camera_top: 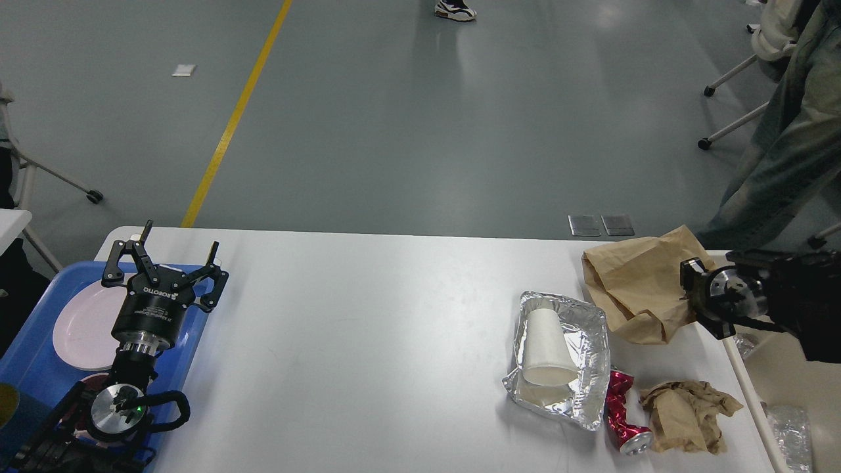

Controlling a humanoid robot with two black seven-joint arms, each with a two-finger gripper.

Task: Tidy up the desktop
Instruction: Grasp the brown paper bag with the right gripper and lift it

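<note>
The white desktop (368, 341) fills the lower view. My right gripper (686, 292) comes in from the right, shut on a brown paper bag (634, 286) that hangs lifted over the desktop's far right corner; its fingertips are buried in the paper. On the desktop below lie a foil tray (601, 348) with a white paper cup (545, 348) on its side in it, a crushed red can (621, 410) and a crumpled brown paper (686, 417). My left gripper (167, 259) points level toward the far side, open and empty, over the blue tray (33, 368).
A pink plate (79, 328) lies in the blue tray at the desktop's left end. A beige bin (782, 374) stands off the right edge with a clear plastic bottle (785, 427) in it. A person's legs (775, 177) are close behind the right corner.
</note>
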